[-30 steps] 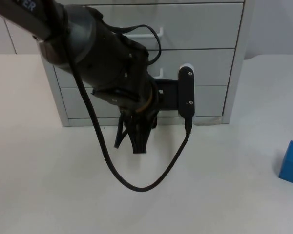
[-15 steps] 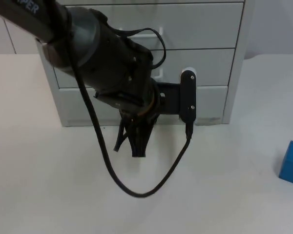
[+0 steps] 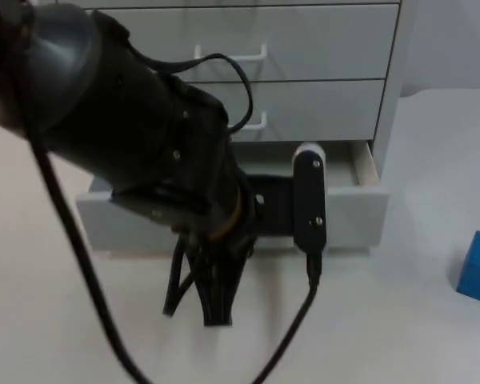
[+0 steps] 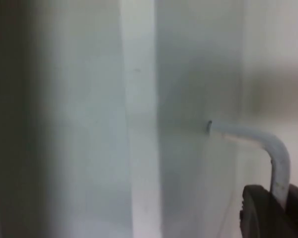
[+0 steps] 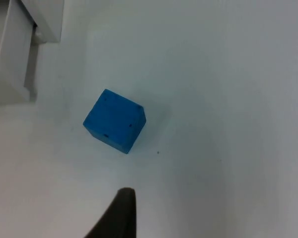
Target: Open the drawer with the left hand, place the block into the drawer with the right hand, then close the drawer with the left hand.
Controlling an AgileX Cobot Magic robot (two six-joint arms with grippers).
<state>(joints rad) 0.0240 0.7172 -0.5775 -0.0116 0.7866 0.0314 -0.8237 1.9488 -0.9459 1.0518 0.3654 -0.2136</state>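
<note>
Black left fingers (image 4: 274, 214) grip drawer handle (image 4: 268, 148).

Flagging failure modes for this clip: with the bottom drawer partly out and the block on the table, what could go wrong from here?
The left gripper holds the drawer handle near its bend, so it might slip off. The bottom drawer is only partly out, and the left arm hangs over its opening, so the drop may be blocked unless that arm clears. The right gripper hovers off to one side of the blue block, which sits skewed; a grasp could pinch corners.
</note>
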